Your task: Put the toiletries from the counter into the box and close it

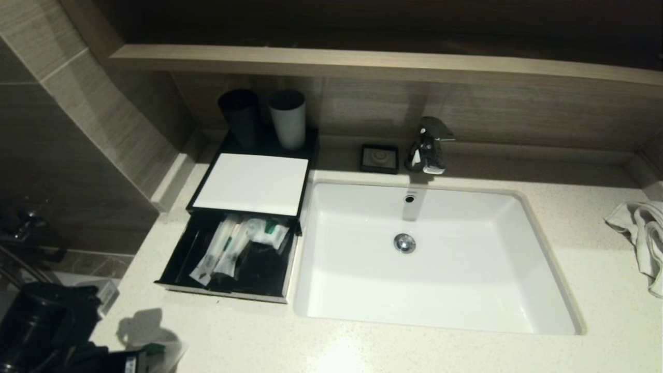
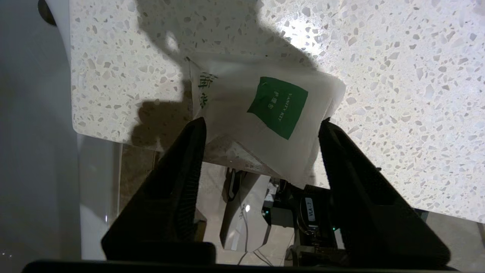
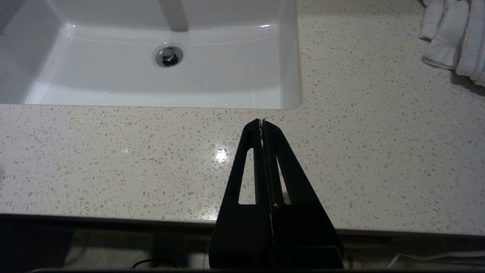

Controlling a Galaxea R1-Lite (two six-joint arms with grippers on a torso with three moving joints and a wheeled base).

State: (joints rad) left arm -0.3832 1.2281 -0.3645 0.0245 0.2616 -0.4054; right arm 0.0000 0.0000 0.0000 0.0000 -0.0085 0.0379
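While my left jaws (image 2: 261,125) stand wide, one squarish pouch (image 2: 265,117) lies flat between the tips at the near left edge of the surface (image 2: 398,94), green label up, overhanging that edge. Nearer arm: left. Further along, the box (image 1: 254,181) has its drawer (image 1: 171,259) pulled out, holding two long packets (image 1: 220,248) and one pouch (image 1: 269,230). My right jaws (image 3: 262,122) hover pressed together, empty, near the sink (image 3: 295,76).

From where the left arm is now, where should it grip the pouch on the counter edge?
Grip the pouch across its two side edges, coming from the counter's front: it overhangs the edge, flat, between the open left end effector fingers.
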